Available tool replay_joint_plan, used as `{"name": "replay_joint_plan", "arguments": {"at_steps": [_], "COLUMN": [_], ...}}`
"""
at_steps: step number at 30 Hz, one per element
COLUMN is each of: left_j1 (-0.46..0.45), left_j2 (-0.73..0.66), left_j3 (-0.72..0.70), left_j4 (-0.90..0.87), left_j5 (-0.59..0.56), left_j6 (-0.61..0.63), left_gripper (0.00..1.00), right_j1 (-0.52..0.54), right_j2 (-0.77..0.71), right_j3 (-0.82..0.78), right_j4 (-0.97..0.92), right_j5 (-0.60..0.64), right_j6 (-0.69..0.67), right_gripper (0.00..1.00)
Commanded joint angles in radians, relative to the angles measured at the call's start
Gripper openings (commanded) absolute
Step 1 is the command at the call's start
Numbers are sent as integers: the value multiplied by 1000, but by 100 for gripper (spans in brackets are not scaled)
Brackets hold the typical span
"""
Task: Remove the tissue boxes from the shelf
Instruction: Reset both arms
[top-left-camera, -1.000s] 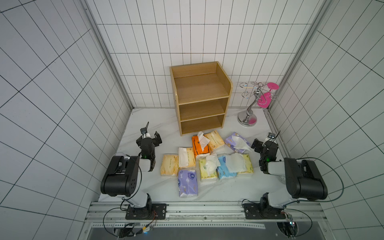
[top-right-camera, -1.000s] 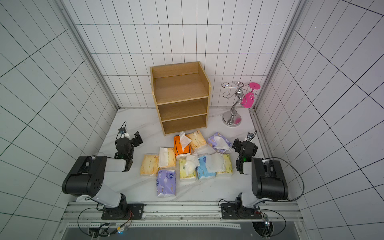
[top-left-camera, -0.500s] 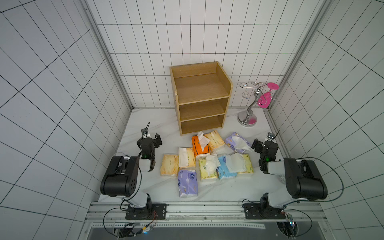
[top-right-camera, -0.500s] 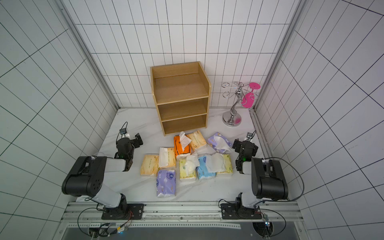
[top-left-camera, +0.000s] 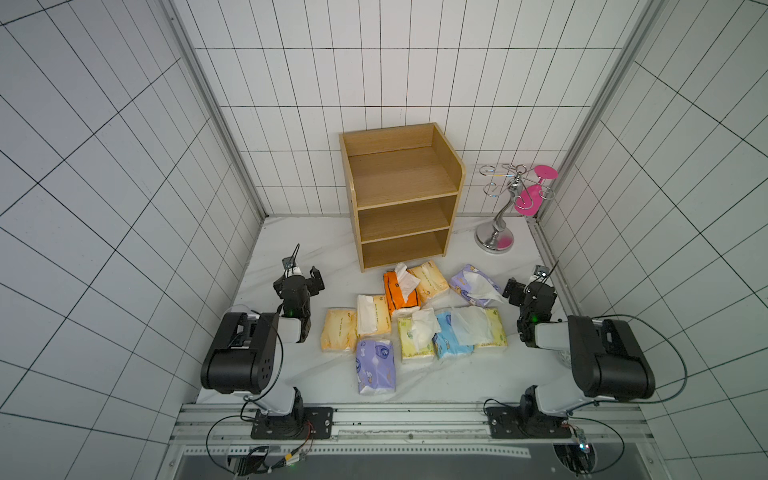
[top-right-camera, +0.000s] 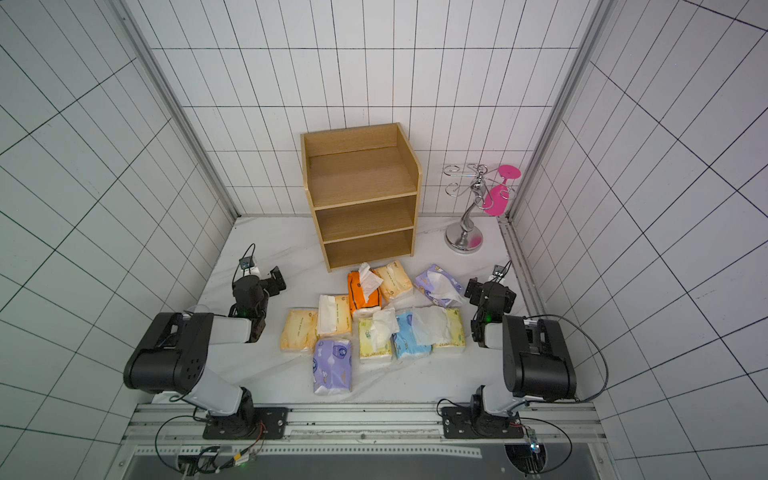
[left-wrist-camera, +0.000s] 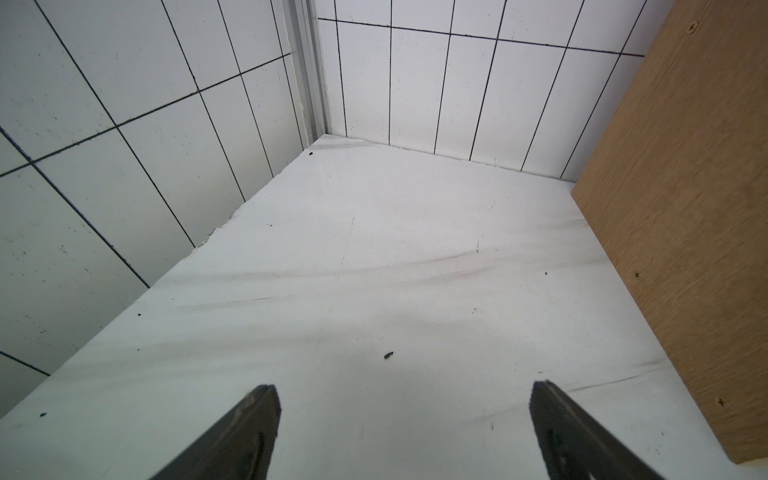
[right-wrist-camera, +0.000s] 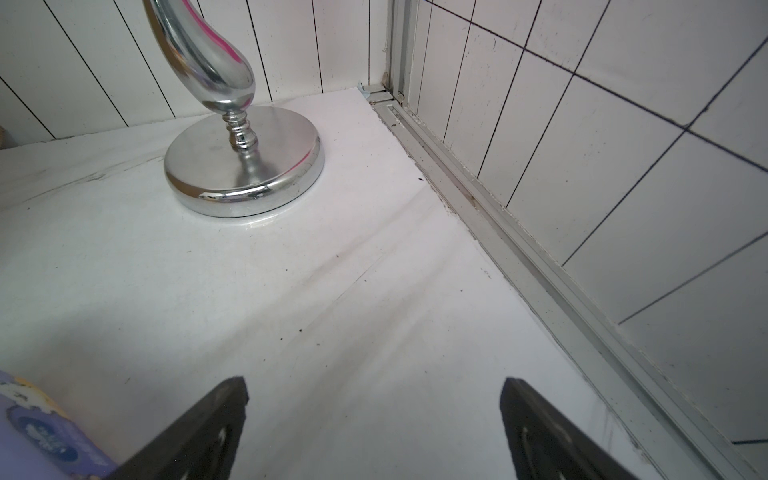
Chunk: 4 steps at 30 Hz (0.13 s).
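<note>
The light-wood shelf (top-left-camera: 401, 195) (top-right-camera: 361, 195) stands at the back with all three tiers bare. Several tissue boxes lie on the white table in front of it, among them an orange one (top-left-camera: 399, 295), a purple one (top-left-camera: 374, 365) and a light blue one (top-left-camera: 451, 340). My left gripper (top-left-camera: 301, 278) (left-wrist-camera: 405, 390) hovers open over bare table left of the packs, with the shelf's side panel (left-wrist-camera: 685, 208) beside it. To the right of the packs my right gripper (top-left-camera: 523, 286) (right-wrist-camera: 374, 384) is open and holds nothing; a purple pack (right-wrist-camera: 37, 424) lies just beside one finger.
A silver stand (top-left-camera: 496, 237) (right-wrist-camera: 245, 166) holding a pink glass (top-left-camera: 532, 199) stands at the back right, ahead of the right gripper. Tiled walls close in on three sides, and a metal rail (right-wrist-camera: 519, 241) runs along the right wall.
The left gripper has settled a touch lower. The right arm and the packs have not moved.
</note>
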Motion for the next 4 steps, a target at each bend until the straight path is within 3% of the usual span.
{"name": "replay_joint_plan", "arguments": {"at_steps": [1, 4], "left_j1": [5, 4], "left_j2": [-15, -19], "left_j3": [26, 24], "left_j4": [-12, -12], "left_j5": [7, 7], "left_j6": [5, 5], "left_gripper": [98, 98], "right_j1": [8, 8], "right_j2": [-2, -2], "right_j3": [40, 40], "right_j4": [-3, -3], "right_j5": [18, 17], "right_j6": [-7, -7], "right_gripper": [99, 99]}}
